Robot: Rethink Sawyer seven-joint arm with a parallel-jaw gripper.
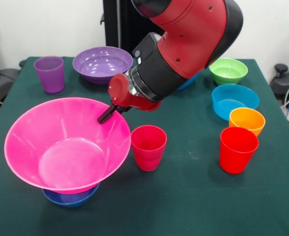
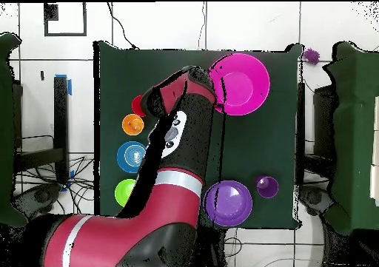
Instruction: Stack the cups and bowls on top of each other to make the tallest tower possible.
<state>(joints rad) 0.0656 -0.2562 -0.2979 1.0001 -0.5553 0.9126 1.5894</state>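
Nearest the camera, a small dark blue plastic bowl (image 1: 70, 197) sits below the huge glossy pink bowl (image 1: 34, 129) (image 2: 255, 75). At that bowl's far rim the black gripper (image 1: 108, 114) touches it; its jaws are closed on the rim. A magenta-pink tumbler (image 1: 148, 147) stands just beside.

The arm (image 1: 184, 44) is glossy red with black joint sections; small dark screws dot its shell. A pale band rings it near the base.
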